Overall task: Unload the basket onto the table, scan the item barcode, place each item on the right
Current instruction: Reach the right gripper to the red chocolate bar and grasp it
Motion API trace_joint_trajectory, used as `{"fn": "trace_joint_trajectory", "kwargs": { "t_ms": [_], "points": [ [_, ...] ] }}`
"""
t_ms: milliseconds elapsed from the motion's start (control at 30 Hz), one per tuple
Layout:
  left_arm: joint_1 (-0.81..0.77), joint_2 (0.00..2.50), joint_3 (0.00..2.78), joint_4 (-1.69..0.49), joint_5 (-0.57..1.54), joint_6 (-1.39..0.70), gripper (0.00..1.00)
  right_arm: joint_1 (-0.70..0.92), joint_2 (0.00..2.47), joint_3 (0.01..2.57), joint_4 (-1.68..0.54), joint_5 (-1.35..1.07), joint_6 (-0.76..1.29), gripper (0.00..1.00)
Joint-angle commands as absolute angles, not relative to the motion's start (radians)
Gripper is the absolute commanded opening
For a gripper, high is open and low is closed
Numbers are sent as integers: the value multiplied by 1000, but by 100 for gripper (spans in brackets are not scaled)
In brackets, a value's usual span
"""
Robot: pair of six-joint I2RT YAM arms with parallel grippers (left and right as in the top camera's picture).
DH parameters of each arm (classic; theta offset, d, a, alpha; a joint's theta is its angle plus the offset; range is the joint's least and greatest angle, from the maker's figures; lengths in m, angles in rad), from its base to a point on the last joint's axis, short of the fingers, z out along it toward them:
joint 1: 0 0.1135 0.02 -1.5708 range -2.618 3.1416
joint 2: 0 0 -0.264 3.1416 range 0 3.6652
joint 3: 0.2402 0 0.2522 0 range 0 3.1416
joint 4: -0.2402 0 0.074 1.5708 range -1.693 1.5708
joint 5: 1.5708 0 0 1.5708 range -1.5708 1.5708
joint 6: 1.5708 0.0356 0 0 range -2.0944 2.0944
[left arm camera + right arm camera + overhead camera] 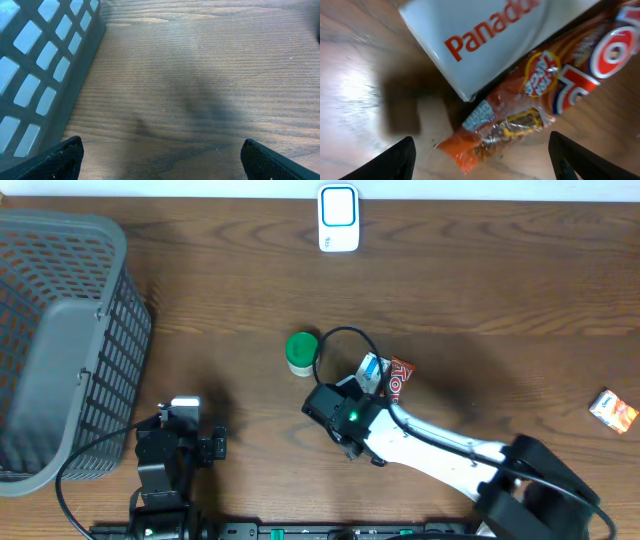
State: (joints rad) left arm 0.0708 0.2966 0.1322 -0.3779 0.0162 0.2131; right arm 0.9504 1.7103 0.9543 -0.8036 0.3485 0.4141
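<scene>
Lying flat just right of the green tub [302, 352], the orange snack packet [520, 120] is what we take to be the item to scan. A white box [485, 40] touches its long edge on the side toward the tub. We cannot tell whether the box's corner rests on the wrapper or only against it.

Our right hand [482, 160] hangs over the packet's free end with its fingers apart and nothing clamped between them. We judge the step in hand to be the pickup. To do it well, we should bring the fingers down either side of the narrow width at that free end, away from the box, so the box is not dragged along. The wrapper looks thin and glossy, so we would close gently but fully, or it may slip or crumple. No barcode reads clearly on the face we see. Once lifted, the packet probably needs turning until the code faces the scanner [338, 218], which stands well beyond the tub at the far edge of the surface [500, 280].

Our left hand [160, 157] sits on the near side of the tub by the basket [60, 340], with its fingers wide apart and empty.
</scene>
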Motion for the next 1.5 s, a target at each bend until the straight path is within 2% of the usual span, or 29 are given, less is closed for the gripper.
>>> {"fn": "trace_joint_trajectory", "kwargs": {
  "t_ms": [0, 533, 667, 933, 1033, 1233, 1467],
  "points": [
    [69, 294, 119, -403, 4, 215, 100, 957, 1766, 953, -803, 403, 368, 80],
    [69, 294, 119, -403, 4, 215, 100, 956, 1829, 953, -801, 448, 369, 77],
    [69, 294, 119, -403, 4, 215, 100, 955, 1830, 953, -786, 448, 361, 69],
    [69, 294, 119, -403, 4, 215, 100, 954, 1833, 952, -780, 453, 350, 60],
    [69, 294, 119, -403, 4, 215, 100, 955, 1833, 949, -784, 466, 351, 47],
    [69, 294, 119, -403, 4, 215, 100, 955, 1833, 939, -791, 466, 368, 1],
    [69, 294, 119, -403, 4, 215, 100, 955, 1822, 950, -814, 454, 390, 1]
  ]
}}
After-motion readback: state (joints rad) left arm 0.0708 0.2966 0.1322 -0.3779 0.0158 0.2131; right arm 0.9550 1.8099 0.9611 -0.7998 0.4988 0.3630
